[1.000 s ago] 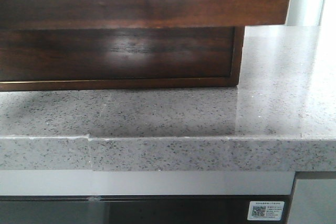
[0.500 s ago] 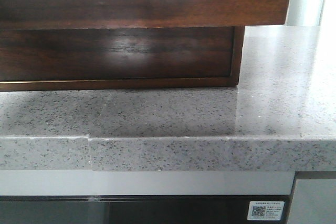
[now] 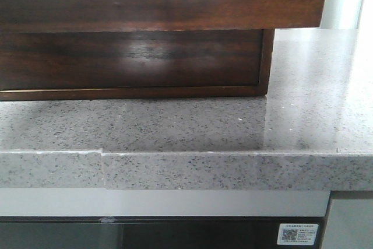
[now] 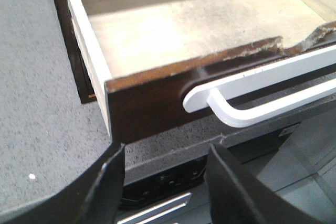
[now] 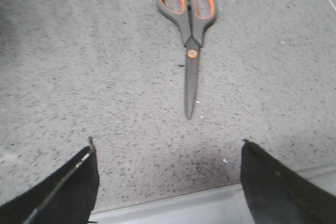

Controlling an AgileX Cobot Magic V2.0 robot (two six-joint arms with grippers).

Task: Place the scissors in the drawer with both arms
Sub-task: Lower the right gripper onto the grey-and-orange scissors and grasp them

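The drawer [image 3: 163, 4] front has edged slightly rightward; both hands gape empty, scissors [image 5: 189, 35] untouched.

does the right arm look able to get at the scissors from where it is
Probably yes. The scissors lie closed and flat on the speckled countertop, out in front of the open right hand, with bare stone between them and nothing else near the blades or handles.

open drawer [image 4: 173, 51], white handle [image 4: 262, 95], parted fingers [image 4: 105, 182]
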